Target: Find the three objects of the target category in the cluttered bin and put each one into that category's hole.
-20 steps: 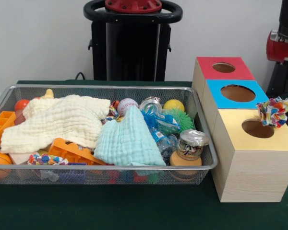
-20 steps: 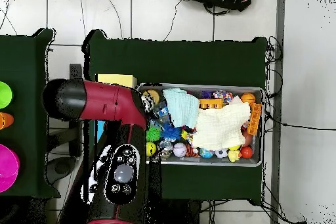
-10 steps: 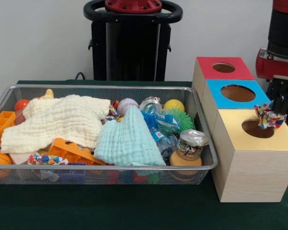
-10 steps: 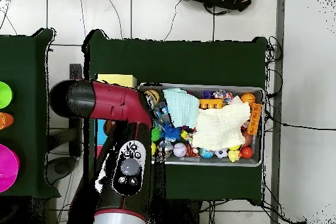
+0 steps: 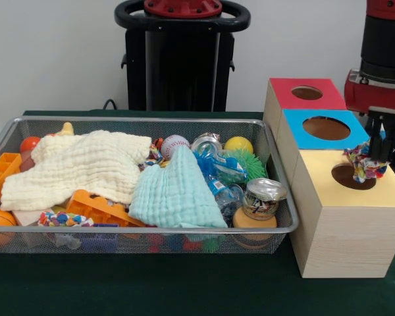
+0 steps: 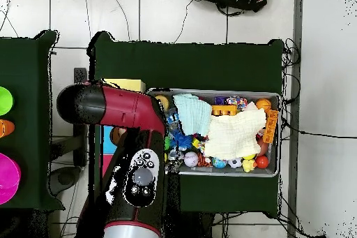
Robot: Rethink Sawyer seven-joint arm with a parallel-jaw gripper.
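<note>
Since the last frame the arm slid left, so the crumpled rainbow wrapper now hangs right over the round hole in the yellow-topped wooden box (image 5: 345, 227). Near side: wire mesh bin (image 5: 151, 238) stuffed with a crinkly mint cloth (image 5: 174, 192), a fluffy cream cloth (image 5: 79, 166), orange plastic blocks (image 5: 102, 209) and a glass jar (image 5: 258, 209). Further back sit the blue box (image 5: 291, 139) and red box (image 5: 276, 92). Black gripper (image 5: 376, 146) pinches the wrapper's top, fingers pressed onto it.
</note>
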